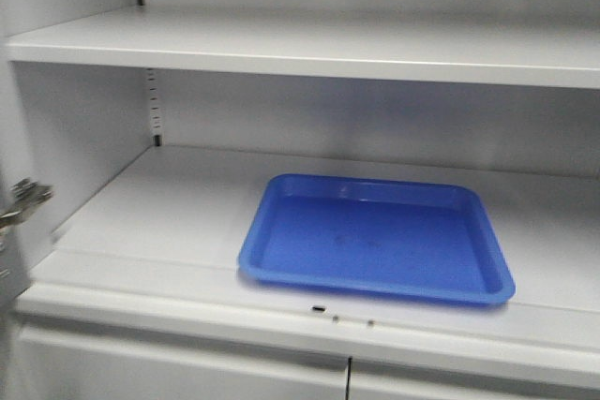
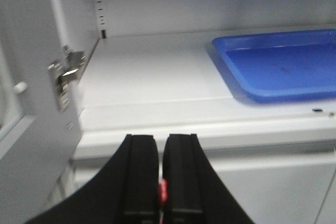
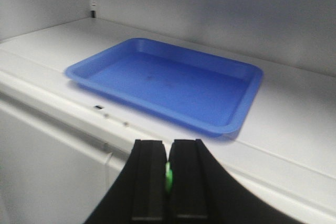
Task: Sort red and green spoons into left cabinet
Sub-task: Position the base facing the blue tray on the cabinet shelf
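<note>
A sliver of the red spoon point(image 2: 163, 190) shows between the black fingers of my left gripper point(image 2: 160, 140), which is shut on it in front of the cabinet's shelf edge. My right gripper point(image 3: 168, 144) is shut on the green spoon point(image 3: 168, 176), of which only a small green strip shows. It hangs just before the shelf lip, below the blue tray. The pale grey left cabinet point(image 1: 141, 203) point(image 2: 147, 77) point(image 3: 294, 114) stands open with wide flat shelves. Neither gripper appears in the front view.
A blue rectangular tray point(image 1: 375, 239) point(image 2: 278, 66) point(image 3: 168, 82) lies on the middle shelf. An upper shelf point(image 1: 309, 49) runs above it. The cabinet door with its metal hinge point(image 2: 65, 74) point(image 1: 26, 199) stands at the left. Closed lower doors point(image 1: 187, 367) sit beneath the shelf.
</note>
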Controlling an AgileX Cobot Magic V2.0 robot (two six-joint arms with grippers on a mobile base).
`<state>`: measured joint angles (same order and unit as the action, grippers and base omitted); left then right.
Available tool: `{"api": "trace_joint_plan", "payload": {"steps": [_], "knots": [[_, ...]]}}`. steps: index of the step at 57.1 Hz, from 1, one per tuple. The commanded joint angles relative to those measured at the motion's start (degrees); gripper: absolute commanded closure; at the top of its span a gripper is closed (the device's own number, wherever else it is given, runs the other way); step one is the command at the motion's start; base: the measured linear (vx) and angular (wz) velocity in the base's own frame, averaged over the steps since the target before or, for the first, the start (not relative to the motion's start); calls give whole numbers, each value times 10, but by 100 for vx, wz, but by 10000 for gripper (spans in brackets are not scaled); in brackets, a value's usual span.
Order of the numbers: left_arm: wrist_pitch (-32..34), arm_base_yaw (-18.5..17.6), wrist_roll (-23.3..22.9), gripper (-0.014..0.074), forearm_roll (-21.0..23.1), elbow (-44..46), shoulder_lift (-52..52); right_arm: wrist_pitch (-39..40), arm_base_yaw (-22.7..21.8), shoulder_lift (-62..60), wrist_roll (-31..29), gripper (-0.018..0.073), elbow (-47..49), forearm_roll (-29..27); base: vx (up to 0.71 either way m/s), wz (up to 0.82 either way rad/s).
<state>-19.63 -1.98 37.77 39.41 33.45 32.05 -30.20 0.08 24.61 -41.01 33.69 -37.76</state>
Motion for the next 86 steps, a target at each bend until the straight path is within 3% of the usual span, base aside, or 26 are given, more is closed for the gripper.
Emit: {"api": "trace_joint_plan", "payload": {"steps": [1,44,86], "knots": [[35,-3,-5,597,13,16,-1,39,-2,4,-7,562,16,-13,34,-30],[35,-3,-5,597,13,16,-1,39,-2,4,-7,562,16,-13,27,-22],[35,-3,-5,597,13,16,-1,39,-2,4,-7,562,16,-13,4,-2]]}}
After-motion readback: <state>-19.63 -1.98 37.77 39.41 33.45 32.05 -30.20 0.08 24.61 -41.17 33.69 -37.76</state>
